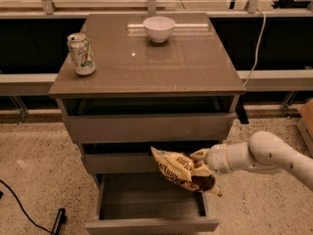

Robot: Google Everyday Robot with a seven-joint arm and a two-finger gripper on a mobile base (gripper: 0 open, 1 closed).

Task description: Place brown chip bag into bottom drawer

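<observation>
Filling the middle of the view, a cabinet (146,62) with three drawers is seen on a speckled floor (39,180). Its bottom drawer (146,204), at 6 o'clock in the view, is pulled out, and its grey inside is shown. A white arm (264,155) is reached in from 4 o'clock. The bag (173,166) is held in the air over the drawer's 2 o'clock corner, in front of the middle drawer's face and not resting on anything; its pale lettered end is pointed toward 10 o'clock and its dark end toward 4 o'clock. The gripper (199,164) is found at the bag's 3 o'clock side, with its fingers clamped on the foil. On the cabinet top, a white bowl (158,28) is placed at 12 o'clock and a can (81,54) is stood upright at 9 o'clock, well apart from the bowl.
</observation>
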